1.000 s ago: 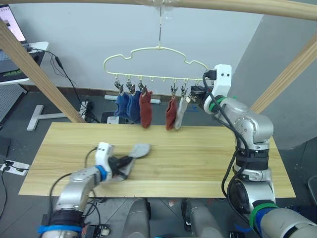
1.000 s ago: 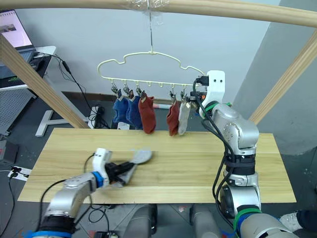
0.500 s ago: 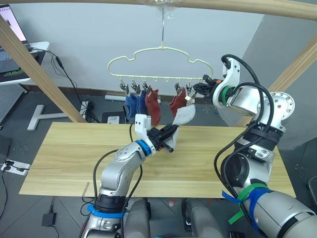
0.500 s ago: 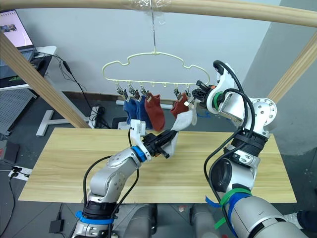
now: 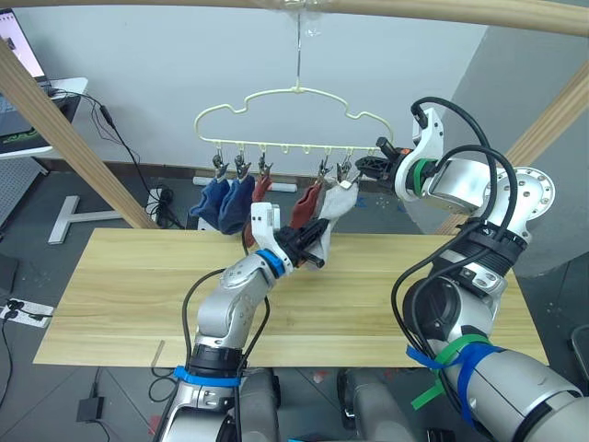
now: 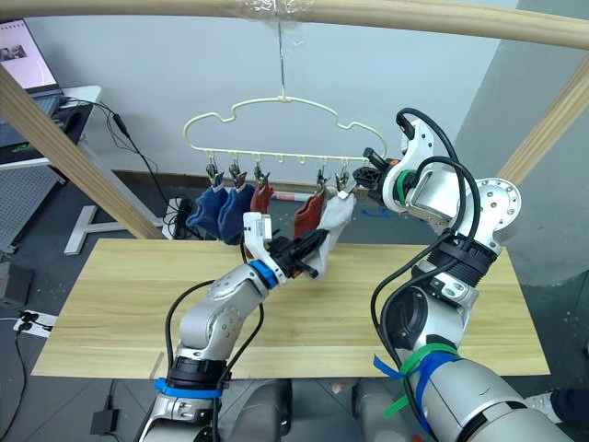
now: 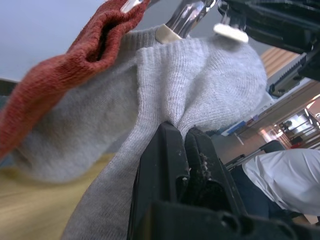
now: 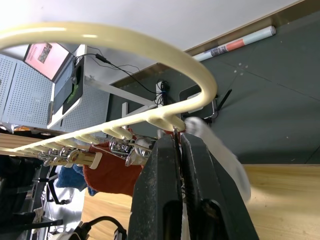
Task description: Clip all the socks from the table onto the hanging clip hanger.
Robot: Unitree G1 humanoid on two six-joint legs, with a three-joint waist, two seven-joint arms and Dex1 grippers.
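The pale yellow-green clip hanger hangs from the top beam. On its clips hang two blue socks, two rust red socks and a light grey sock. My left gripper is raised just under the clips, shut on a second light grey sock whose upper end reaches the metal clip beside the red one. My right gripper is at the hanger's right end, shut on the end clip under the curved wire. The table lies below.
A thick wooden rail frame surrounds the spot: a top beam and slanted posts. A desk with a laptop stands at the back left. A person's white sleeve is off to the side.
My left gripper lifted the grey sock off the table and up to the clips. The right arm turned while its gripper stayed shut at the hanger's right end. The hanger and socks swung left.
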